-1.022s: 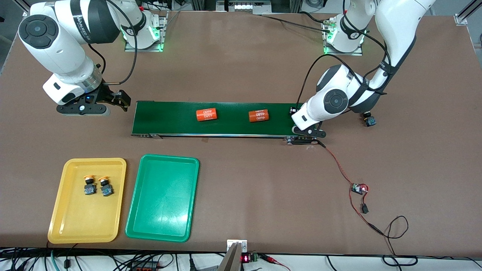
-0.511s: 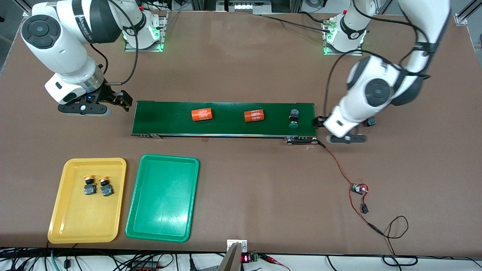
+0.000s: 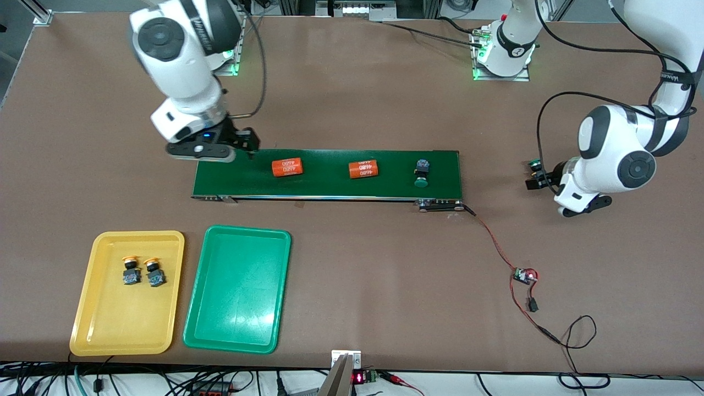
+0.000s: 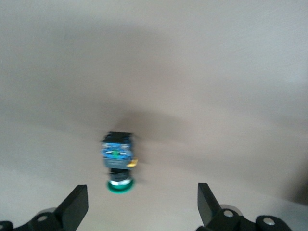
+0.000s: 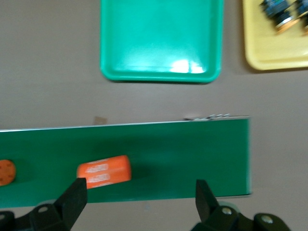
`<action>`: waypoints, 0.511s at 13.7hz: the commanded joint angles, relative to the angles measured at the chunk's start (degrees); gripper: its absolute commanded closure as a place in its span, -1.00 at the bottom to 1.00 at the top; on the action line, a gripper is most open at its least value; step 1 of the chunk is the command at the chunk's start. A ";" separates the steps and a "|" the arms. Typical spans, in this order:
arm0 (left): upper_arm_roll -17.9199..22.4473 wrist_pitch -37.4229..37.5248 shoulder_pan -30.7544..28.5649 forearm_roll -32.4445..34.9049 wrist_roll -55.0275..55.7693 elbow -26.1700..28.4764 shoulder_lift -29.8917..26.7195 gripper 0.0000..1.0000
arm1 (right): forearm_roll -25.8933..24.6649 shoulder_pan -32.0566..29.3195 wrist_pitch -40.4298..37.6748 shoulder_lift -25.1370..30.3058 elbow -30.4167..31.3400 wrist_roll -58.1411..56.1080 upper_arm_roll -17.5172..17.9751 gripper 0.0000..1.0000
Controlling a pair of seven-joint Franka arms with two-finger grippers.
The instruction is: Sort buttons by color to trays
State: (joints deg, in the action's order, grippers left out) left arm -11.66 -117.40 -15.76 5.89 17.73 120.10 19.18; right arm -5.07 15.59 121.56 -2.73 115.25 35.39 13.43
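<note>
One green button [image 3: 422, 173] lies on the dark-green belt [image 3: 330, 187] near the left arm's end. Another green button [image 3: 534, 163] [image 4: 118, 163] lies on the table off that end of the belt. My left gripper [image 3: 538, 177] [image 4: 142, 207] hangs open right over it, holding nothing. Two yellow buttons [image 3: 142, 270] [image 5: 284, 12] lie in the yellow tray [image 3: 88, 324] [image 5: 269, 57]. The green tray [image 3: 237, 289] [image 5: 161, 38] beside it holds nothing. My right gripper [image 3: 245, 144] [image 5: 139, 199] is open and holds nothing over the belt's end toward the right arm.
Two orange numbered cylinders [image 3: 288, 166] [image 3: 363, 169] lie on the belt, one of them [image 5: 103, 172] just ahead of my right gripper. A red-and-black wire with a small circuit board [image 3: 524, 275] trails from the belt's end toward the front camera.
The left gripper opened and left a green button on the belt, then swung off to the button on the table. The right arm moved over the belt's end. The cylinders drifted toward it.
</note>
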 commanded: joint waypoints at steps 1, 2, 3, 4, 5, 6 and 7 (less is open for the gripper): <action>3.21 -3.51 0.73 -0.44 -5.76 2.58 3.23 -1.00 | 0.77 3.38 3.85 -3.58 -0.98 5.20 -0.42 -1.00; 3.31 -7.54 0.73 -0.44 -6.04 5.29 3.24 -1.00 | 0.51 5.04 4.99 -5.34 -1.86 7.48 -0.51 -1.00; 3.31 -11.32 0.65 -0.44 -5.95 7.67 3.32 -1.00 | 0.42 6.54 6.22 -6.49 -2.48 9.76 -0.51 -1.00; 3.31 -14.32 0.64 -0.44 -6.04 9.17 3.93 -0.95 | -0.02 7.86 7.28 -7.89 -3.35 12.05 -0.51 -1.00; 3.31 -15.57 0.73 -0.44 -6.13 9.62 4.55 -0.64 | -0.28 9.26 7.73 -9.04 -4.23 13.81 -0.51 -1.00; 3.31 -15.49 0.73 -0.44 -6.21 9.63 4.38 -0.25 | -0.81 10.06 8.34 -10.09 -4.94 15.22 -0.51 -1.00; 3.31 -15.06 0.73 -0.44 -6.13 9.63 3.94 0.17 | -1.42 10.85 8.96 -11.06 -5.47 16.54 -0.59 -1.00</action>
State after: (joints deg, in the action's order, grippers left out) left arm -8.86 -132.37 -15.54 5.89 13.02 128.95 24.52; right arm -5.33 24.68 129.98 -11.44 112.41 48.93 13.44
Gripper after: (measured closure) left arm 0.150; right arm 0.000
